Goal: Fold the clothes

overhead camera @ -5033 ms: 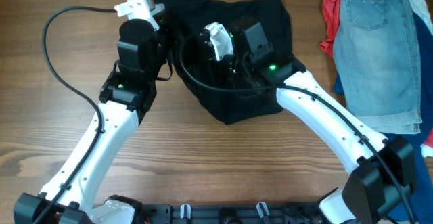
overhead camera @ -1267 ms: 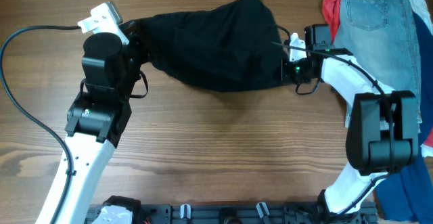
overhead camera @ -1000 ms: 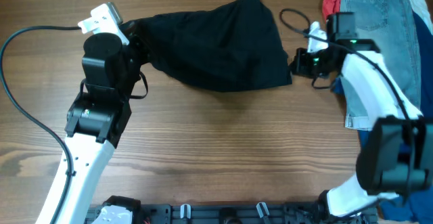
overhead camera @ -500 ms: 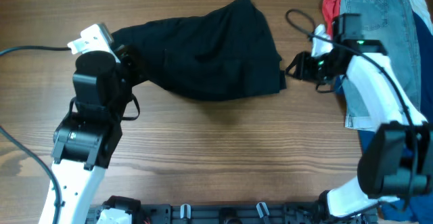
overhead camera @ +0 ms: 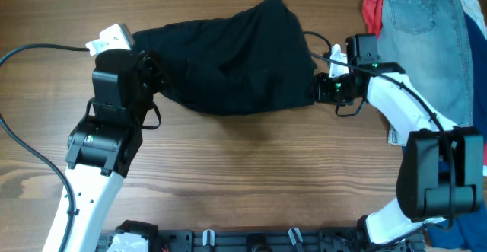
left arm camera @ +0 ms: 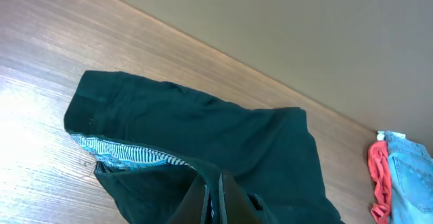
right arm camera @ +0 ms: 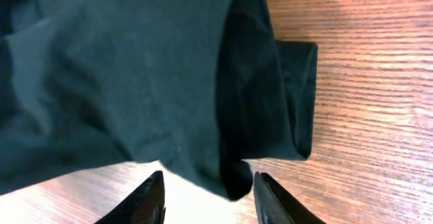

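The clothes (overhead camera: 236, 58), a plain black garment, lie spread across the far half of the table. My left gripper (overhead camera: 151, 68) is shut on their left end. In the left wrist view its fingers (left arm camera: 214, 200) pinch a raised black fold, and a striped teal lining (left arm camera: 128, 155) shows at the clothes' (left arm camera: 203, 126) open edge. My right gripper (overhead camera: 321, 89) stands open at the clothes' lower right corner. In the right wrist view that corner (right arm camera: 233, 173) hangs between the two spread fingers of the right gripper (right arm camera: 210, 198), touching neither.
Light-blue denim shorts (overhead camera: 426, 46) lie at the far right over a red cloth (overhead camera: 371, 8), close behind my right arm. Both also show in the left wrist view: shorts (left arm camera: 409, 183), red cloth (left arm camera: 379, 176). The left arm's black cable (overhead camera: 30, 50) loops over the left side.
My right gripper has moved from over the middle of the clothes, closing partway, to the lower right corner. The left gripper kept its hold and shifted slightly left with the clothes.
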